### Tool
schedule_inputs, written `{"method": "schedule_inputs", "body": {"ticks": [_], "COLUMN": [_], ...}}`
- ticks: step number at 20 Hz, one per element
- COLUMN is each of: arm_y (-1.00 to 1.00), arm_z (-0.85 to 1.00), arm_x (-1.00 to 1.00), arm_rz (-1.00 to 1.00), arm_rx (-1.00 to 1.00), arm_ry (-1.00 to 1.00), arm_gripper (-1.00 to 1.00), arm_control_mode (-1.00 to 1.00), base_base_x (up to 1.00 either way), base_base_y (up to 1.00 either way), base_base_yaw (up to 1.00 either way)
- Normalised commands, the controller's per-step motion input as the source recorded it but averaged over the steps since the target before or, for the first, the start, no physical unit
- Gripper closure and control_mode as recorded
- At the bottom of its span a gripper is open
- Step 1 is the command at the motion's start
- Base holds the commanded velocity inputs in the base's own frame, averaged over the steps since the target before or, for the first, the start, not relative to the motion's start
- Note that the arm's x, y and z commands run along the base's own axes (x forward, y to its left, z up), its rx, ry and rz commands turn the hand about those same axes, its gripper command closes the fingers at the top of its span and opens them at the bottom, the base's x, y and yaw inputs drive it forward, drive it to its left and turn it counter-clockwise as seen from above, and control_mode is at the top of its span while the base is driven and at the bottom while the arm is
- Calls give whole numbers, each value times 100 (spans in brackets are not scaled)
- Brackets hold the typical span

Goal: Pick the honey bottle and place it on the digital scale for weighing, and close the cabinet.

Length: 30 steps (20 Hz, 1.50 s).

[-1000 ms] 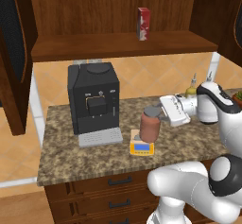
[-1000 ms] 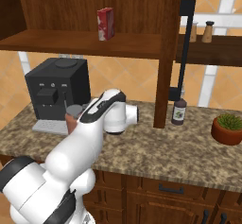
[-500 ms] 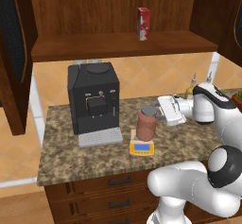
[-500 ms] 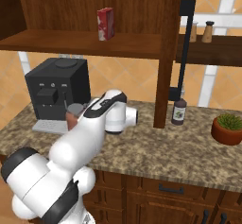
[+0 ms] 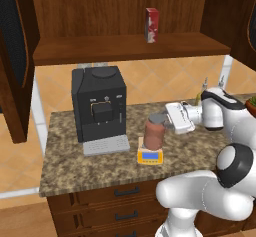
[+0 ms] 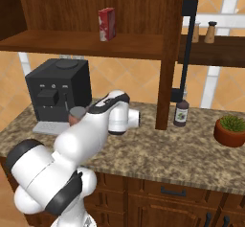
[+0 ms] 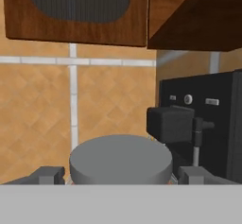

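The honey bottle (image 5: 154,135) is a reddish-brown jar with a grey lid (image 7: 120,159). It is held just over the small yellow digital scale (image 5: 150,157), just right of the coffee machine. My gripper (image 5: 162,122) reaches in sideways from the right, shut on the jar just under its lid. In the hand view the two fingertips (image 7: 51,175) flank the lid. In the right base view my arm covers most of the jar (image 6: 76,112). The cabinet stands open: one door (image 5: 12,56) swings out at left, and another door (image 6: 172,53) is seen edge-on with its black handle.
A black coffee machine (image 5: 98,103) stands on the granite counter (image 5: 90,168). A red-and-white carton (image 5: 151,25) sits on the cabinet shelf. A dark bottle (image 6: 181,113) and a potted plant (image 6: 230,129) stand to the right. Drawers run below the counter.
My gripper and the honey bottle have shifted slightly left, and the jar is now over the scale. The cabinet doors have not moved.
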Motion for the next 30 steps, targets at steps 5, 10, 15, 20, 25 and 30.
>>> {"method": "schedule_inputs", "body": {"ticks": [5, 10, 15, 20, 25, 30], "arm_y": [0, 0, 0, 0, 2, 17], "arm_z": [-17, -2, -1, -7, -19, -25], "arm_x": [8, 16, 18, 10, 5, 0], "arm_rz": [0, 0, 0, 0, 0, 0], "arm_rx": [-3, 0, 0, 0, -3, -6], "arm_ry": [0, 0, 0, 0, 0, 0], "arm_gripper": [100, 100, 100, 100, 100, -100], "arm_control_mode": [-100, -100, -100, -100, -100, -100], "base_base_x": [0, 0, 0, 0, 0, 0], "base_base_y": [0, 0, 0, 0, 0, 0], "base_base_yaw": [0, 0, 0, 0, 0, 0]}}
